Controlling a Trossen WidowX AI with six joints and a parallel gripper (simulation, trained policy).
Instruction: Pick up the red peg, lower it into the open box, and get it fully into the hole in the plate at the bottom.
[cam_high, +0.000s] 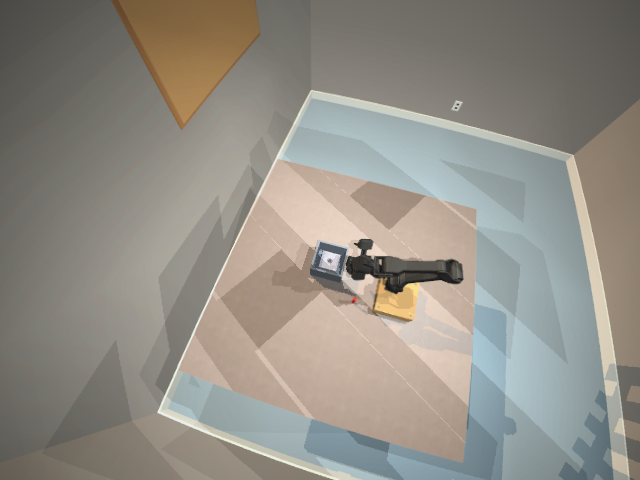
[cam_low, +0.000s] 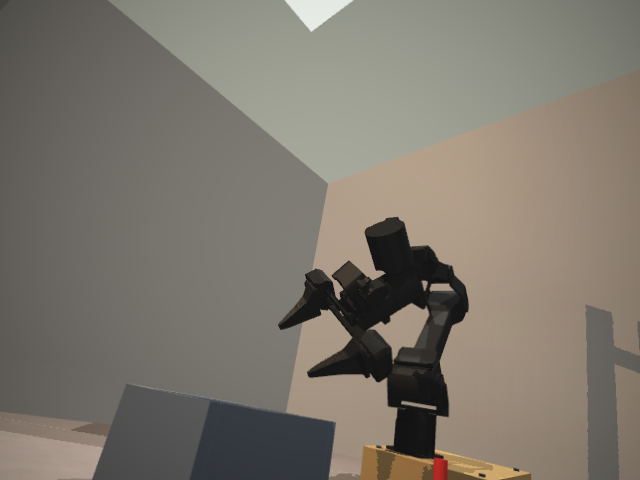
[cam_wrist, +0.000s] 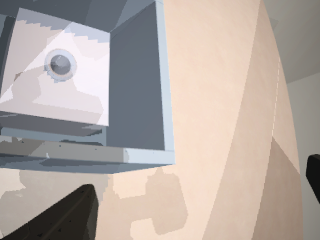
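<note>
The red peg (cam_high: 354, 299) (cam_low: 440, 469) stands upright on the mat, between the box and the arm's base and off to one side. It is out of the wrist view. The open grey-blue box (cam_high: 327, 276) (cam_low: 263, 444) (cam_wrist: 168, 125) stands in front of the arm. The pale plate (cam_wrist: 30, 90) lies at its bottom, and its round hole (cam_wrist: 60, 64) is empty. My gripper (cam_low: 294, 350) (cam_wrist: 207, 182) is wide open with nothing between the fingers. It is raised above the mat, on the base's side of the box, well away from the peg.
The arm stands on a yellow base block (cam_high: 393, 304) (cam_low: 398, 467). The box's near wall and corner rise ahead of the fingers in the wrist view. The brownish mat (cam_high: 330, 361) extends around the box, with blue floor (cam_high: 496, 217) beyond its edges.
</note>
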